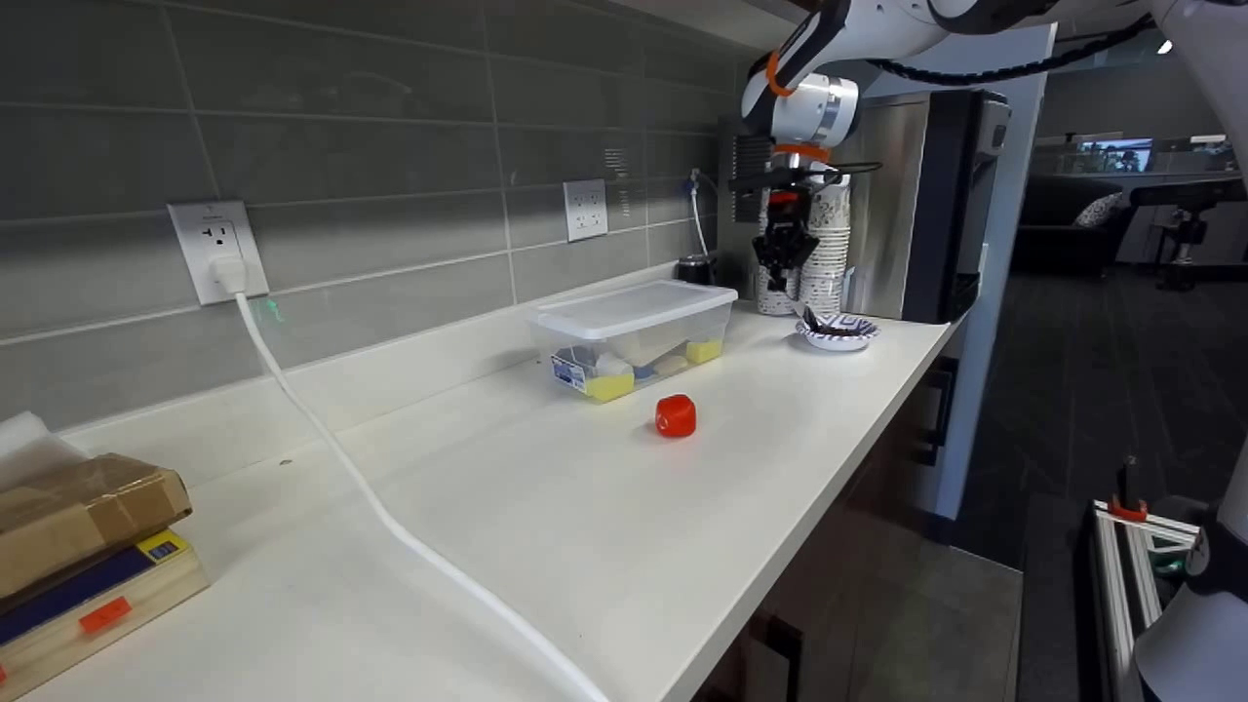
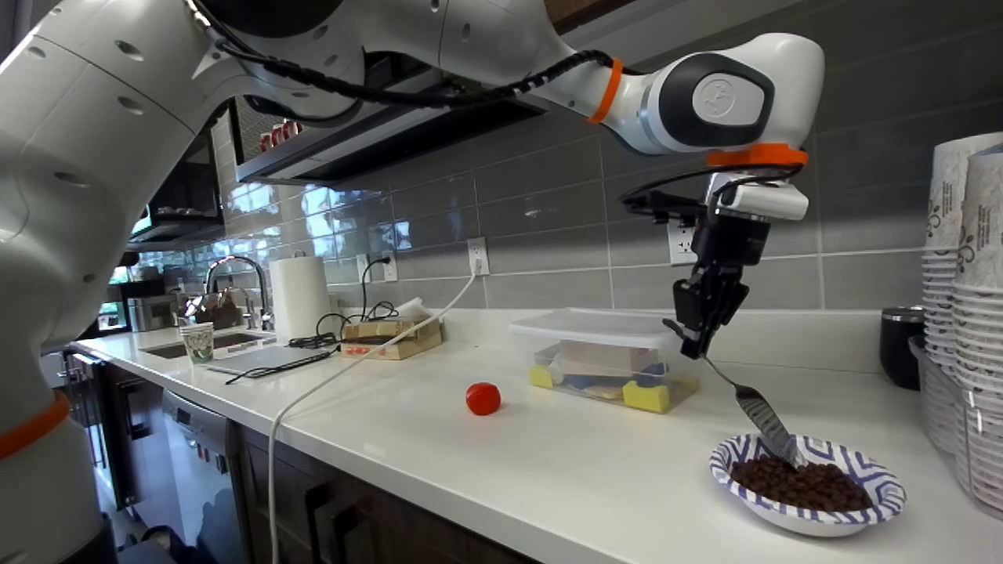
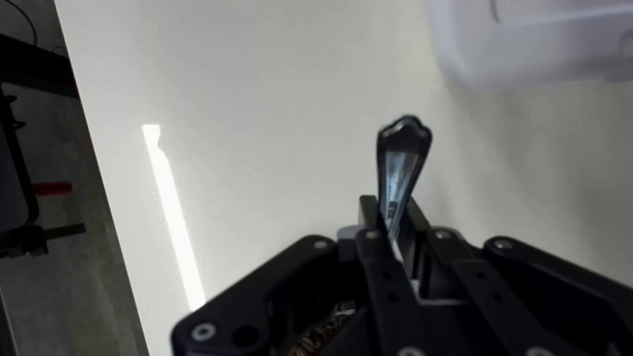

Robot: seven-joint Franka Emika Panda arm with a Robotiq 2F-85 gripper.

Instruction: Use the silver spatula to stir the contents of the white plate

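The silver spatula (image 2: pixel 764 415) slants down from my gripper (image 2: pixel 693 345) in an exterior view. Its slotted blade rests with its tip in the brown, bean-like contents (image 2: pixel 815 489) of the white plate. The white plate (image 2: pixel 878 468) has a blue-purple patterned rim; it also shows in an exterior view (image 1: pixel 840 344), under the gripper (image 1: pixel 777 279) and the spatula (image 1: pixel 807 314). In the wrist view my gripper (image 3: pixel 394 217) is shut on the spatula's handle (image 3: pixel 403 153), whose end sticks out past the fingertips. Most of the plate is hidden there behind the gripper; some contents (image 3: pixel 316 338) show.
A clear lidded box (image 1: pixel 634 327) stands by the wall, also in the wrist view (image 3: pixel 519 54). A red object (image 2: pixel 483 399) lies on the counter (image 2: pixel 548 486). Tall cup stacks (image 2: pixel 979 345) and a black tumbler (image 2: pixel 901 348) stand near the plate. A white cable (image 1: pixel 390 517) crosses the counter.
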